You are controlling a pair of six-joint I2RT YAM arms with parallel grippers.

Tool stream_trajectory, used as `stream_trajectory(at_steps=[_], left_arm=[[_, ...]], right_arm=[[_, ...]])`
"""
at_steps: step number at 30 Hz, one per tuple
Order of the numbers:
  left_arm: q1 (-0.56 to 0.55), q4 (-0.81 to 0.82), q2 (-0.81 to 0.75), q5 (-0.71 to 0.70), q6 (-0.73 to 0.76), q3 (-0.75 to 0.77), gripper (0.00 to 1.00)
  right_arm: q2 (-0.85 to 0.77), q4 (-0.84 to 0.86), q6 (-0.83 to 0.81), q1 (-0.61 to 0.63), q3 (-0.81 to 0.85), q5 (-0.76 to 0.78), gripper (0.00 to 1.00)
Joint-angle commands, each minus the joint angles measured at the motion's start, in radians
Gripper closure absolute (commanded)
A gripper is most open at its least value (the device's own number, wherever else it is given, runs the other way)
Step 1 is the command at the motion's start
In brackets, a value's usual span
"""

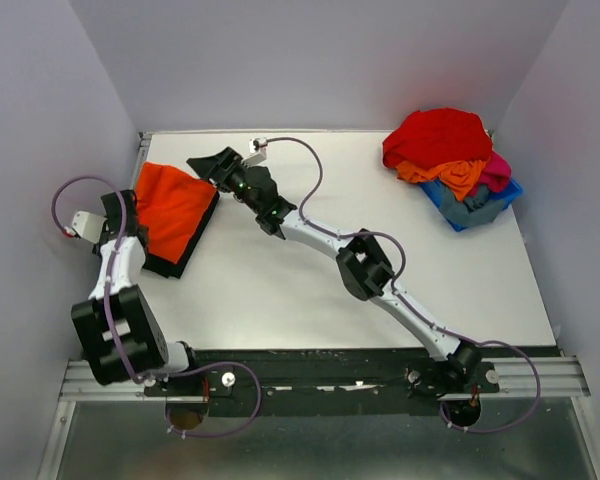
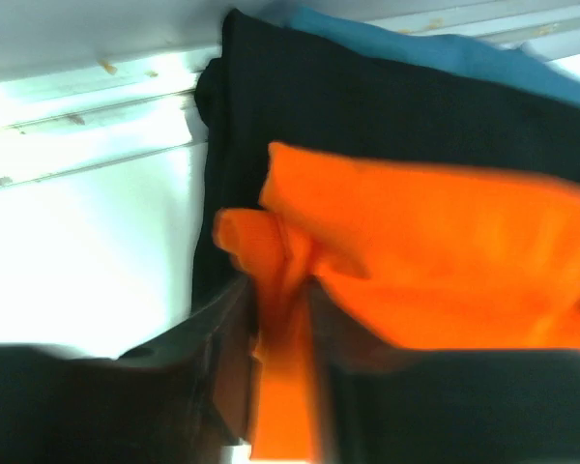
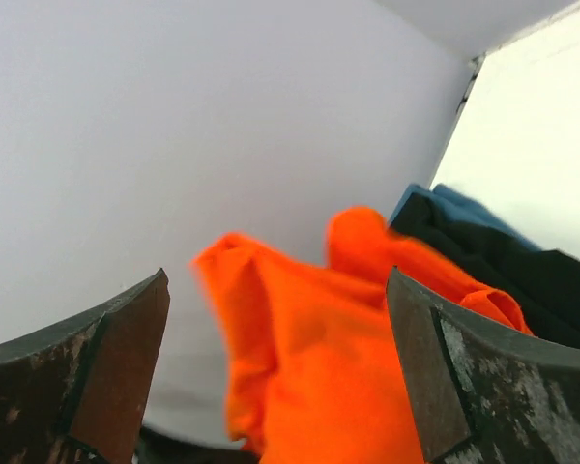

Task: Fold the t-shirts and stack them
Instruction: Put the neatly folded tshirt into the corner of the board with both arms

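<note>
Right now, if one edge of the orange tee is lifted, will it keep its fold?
Probably not: the orange tee looks limp, its edge bunched and drooping in the wrist views. Likely light, being thin cloth. Pushed, it may slide over the black tee beneath.

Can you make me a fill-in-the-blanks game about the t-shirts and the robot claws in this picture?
1. The orange t-shirt lies on a folded t-shirt coloured ____.
2. The right claw has its fingers spread wide ____.
3. The topmost t-shirt heaped over the blue bin is coloured ____.

Missing words: black; open; red.
</note>
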Motion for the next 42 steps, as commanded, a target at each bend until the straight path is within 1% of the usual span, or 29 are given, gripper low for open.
stream_trajectory(at_steps=[1, 3, 4, 6, 8, 10, 11, 14, 16, 18, 19, 21, 23, 25, 29, 30, 31, 32, 33, 35, 37, 39, 42], left_arm=[[0.017, -0.041, 0.227, -0.102, 0.027, 0.176, 0.18], [0.017, -0.201, 0.368, -0.118, 0.024, 0.312, 0.08], [0.019, -0.241, 0.384, -0.131, 0.02, 0.346, 0.04], [0.016, -0.202, 0.325, -0.132, 0.032, 0.308, 0.03], [0.016, -0.112, 0.228, -0.148, 0.037, 0.234, 0.02], [0.016, -0.041, 0.147, -0.152, 0.058, 0.185, 0.02], [0.016, -0.019, 0.119, -0.154, 0.072, 0.176, 0.02], [0.016, -0.022, 0.083, -0.174, 0.098, 0.194, 0.02], [0.013, -0.083, 0.074, -0.18, 0.112, 0.237, 0.03], [0.004, -0.134, 0.059, -0.171, 0.124, 0.265, 0.03], [-0.001, -0.161, 0.05, -0.158, 0.109, 0.269, 0.04], [-0.003, -0.208, 0.022, -0.097, 0.069, 0.246, 0.1], [-0.015, -0.17, -0.012, -0.002, 0.069, 0.185, 0.15], [-0.071, -0.125, -0.047, 0.02, 0.052, 0.121, 0.17], [-0.261, -0.061, -0.072, -0.052, -0.012, 0.055, 0.17], [-0.295, -0.022, -0.064, -0.06, -0.003, 0.051, 0.18], [-0.337, 0.016, -0.047, -0.065, 0.042, 0.056, 0.17], [-0.381, 0.015, -0.027, -0.095, 0.084, 0.08, 0.17], [-0.415, -0.016, 0.006, -0.138, 0.102, 0.114, 0.17], [-0.453, -0.062, 0.078, -0.17, 0.15, 0.186, 0.17], [-0.469, -0.134, 0.154, -0.184, 0.14, 0.252, 0.21], [-0.478, -0.191, 0.218, -0.18, 0.098, 0.297, 0.23], [-0.503, -0.238, 0.264, -0.2, -0.027, 0.289, 0.26]], right_arm=[[-0.104, 0.131, -0.013, -0.021, -0.111, 0.081, 0.0], [-0.184, 0.168, -0.055, -0.022, -0.226, 0.059, 0.0], [-0.221, 0.174, -0.071, -0.024, -0.28, 0.053, 0.0], [-0.268, 0.156, -0.101, -0.03, -0.34, 0.02, 0.0], [-0.293, 0.158, -0.133, -0.038, -0.385, -0.043, 0.0], [-0.311, 0.121, -0.148, -0.045, -0.409, -0.114, 0.01], [-0.319, 0.086, -0.15, -0.047, -0.414, -0.14, 0.03], [-0.348, -0.006, -0.159, -0.047, -0.443, -0.209, 0.12], [-0.391, -0.058, -0.162, -0.047, -0.489, -0.246, 0.13], [-0.442, -0.077, -0.161, -0.047, -0.576, -0.241, 0.13], [-0.468, -0.077, -0.159, -0.047, -0.616, -0.232, 0.15], [-0.508, -0.088, -0.147, -0.052, -0.696, -0.231, 0.19], [-0.557, -0.08, -0.133, -0.062, -0.782, -0.235, 0.2], [-0.63, -0.047, -0.131, -0.078, -0.901, -0.228, 0.2], [-0.803, 0.045, -0.156, -0.122, -1.157, -0.212, 0.21], [-0.837, 0.055, -0.161, -0.137, -1.214, -0.218, 0.21], [-0.874, 0.059, -0.167, -0.154, -1.265, -0.229, 0.22], [-0.911, 0.063, -0.174, -0.171, -1.308, -0.24, 0.22], [-0.94, 0.066, -0.188, -0.185, -1.354, -0.246, 0.22], [-1.005, 0.064, -0.213, -0.217, -1.435, -0.252, 0.23], [-1.061, 0.061, -0.242, -0.24, -1.503, -0.251, 0.23], [-1.114, 0.052, -0.262, -0.252, -1.55, -0.245, 0.23], [-1.16, 0.029, -0.288, -0.26, -1.589, -0.249, 0.24]])
